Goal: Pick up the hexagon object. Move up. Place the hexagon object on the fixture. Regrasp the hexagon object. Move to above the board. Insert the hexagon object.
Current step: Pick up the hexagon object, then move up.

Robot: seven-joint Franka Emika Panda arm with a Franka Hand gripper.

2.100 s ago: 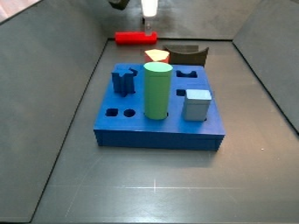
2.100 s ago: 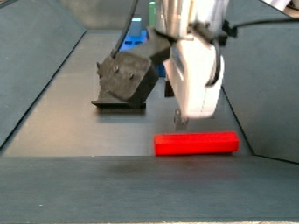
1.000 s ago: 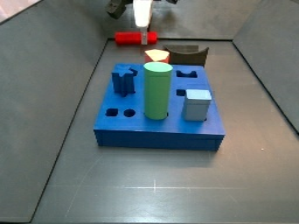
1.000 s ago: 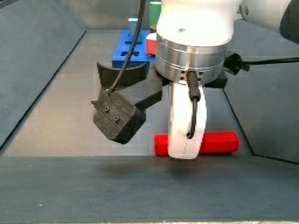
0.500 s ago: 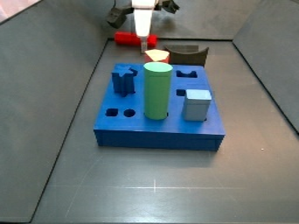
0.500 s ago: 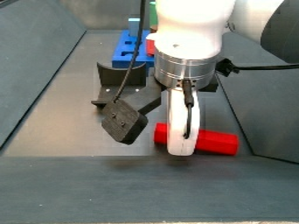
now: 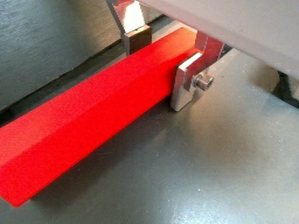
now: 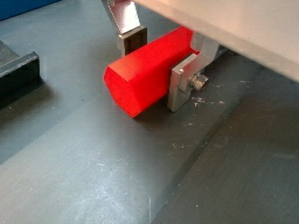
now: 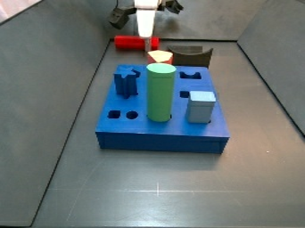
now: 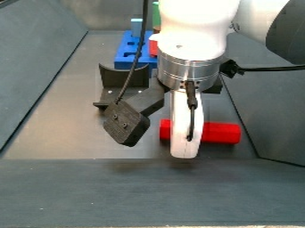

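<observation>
Gripper straddling the red bar on the floor

The gripper (image 7: 163,59) has its jaws pinching the hexagon object's (image 7: 105,109) flat sides nearer one end; it looks stiff, light, smooth. Beyond, at eleven o'clock, the fixture (image 10: 123,82), then the board (image 10: 130,47).

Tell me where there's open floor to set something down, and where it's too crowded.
Free: the wide grey floor in front of the blue board, and the strips between the board and each side wall. Crowded: the far end, where the claw straddles the red hexagon bar beside the fixture and the pale-topped red block.
</observation>
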